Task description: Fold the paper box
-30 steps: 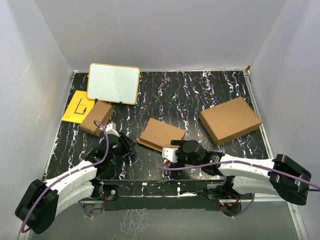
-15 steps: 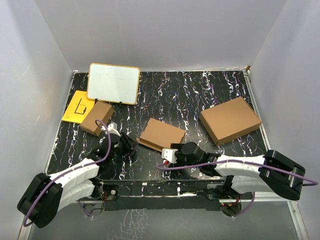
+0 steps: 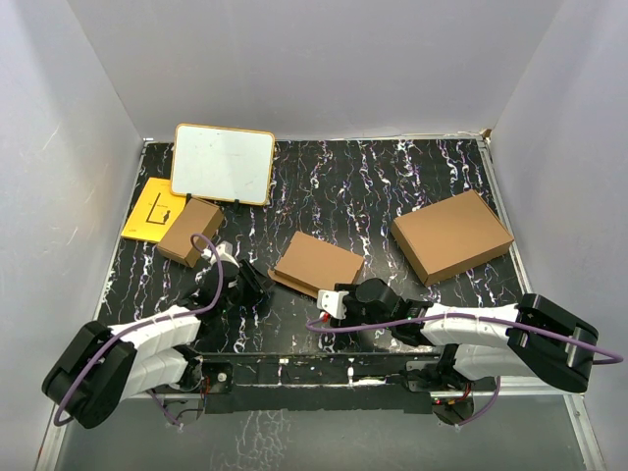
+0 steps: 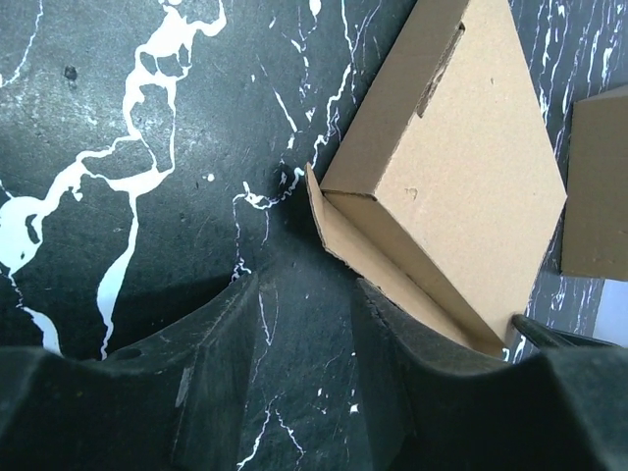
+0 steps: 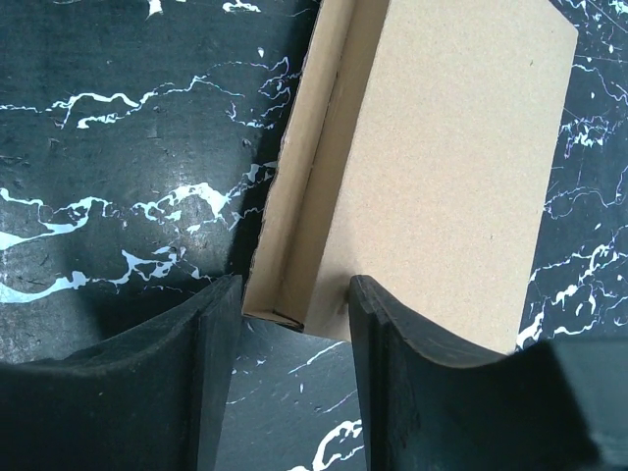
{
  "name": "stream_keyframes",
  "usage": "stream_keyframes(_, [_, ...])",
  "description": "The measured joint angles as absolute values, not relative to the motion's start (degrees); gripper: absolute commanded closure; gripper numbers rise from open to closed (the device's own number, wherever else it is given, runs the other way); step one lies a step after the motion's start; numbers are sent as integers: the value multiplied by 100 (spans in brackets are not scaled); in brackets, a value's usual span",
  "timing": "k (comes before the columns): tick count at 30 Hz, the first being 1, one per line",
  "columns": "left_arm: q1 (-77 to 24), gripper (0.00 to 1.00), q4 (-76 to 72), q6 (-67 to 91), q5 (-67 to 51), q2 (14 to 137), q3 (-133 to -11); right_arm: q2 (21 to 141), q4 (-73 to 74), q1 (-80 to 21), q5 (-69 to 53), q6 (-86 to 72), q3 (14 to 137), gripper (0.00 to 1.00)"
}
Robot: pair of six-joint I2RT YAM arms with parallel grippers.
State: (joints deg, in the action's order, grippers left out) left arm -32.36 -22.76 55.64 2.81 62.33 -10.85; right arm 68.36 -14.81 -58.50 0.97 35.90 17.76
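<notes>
Right fingers (image 5: 201, 383) have narrowed astride the near short edge of the paper box (image 5: 451, 147); can't tell if grasping. Its long axis runs ahead of them, flap edge leftward. Left fingers (image 4: 211, 392) released, bare counter (image 4: 118, 147) between.

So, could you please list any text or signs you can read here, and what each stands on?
No readable text anywhere.
The yellow sheet bears black line marks, too small to read as letters.
The whiteboard is blank.
The paper box, big box and small box show no print.
</notes>
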Motion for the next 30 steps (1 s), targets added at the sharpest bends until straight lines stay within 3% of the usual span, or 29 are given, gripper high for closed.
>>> stream_keyframes(15, [-2998,57,-2646,5631,276,6858,-1354,6836,-1481,-5850,71,3555,1776,52])
stream_keyframes(30, [-2939,76,-2742,5398,366,7273,-1555,6836,-1481,-5850,47,3542,1776,53])
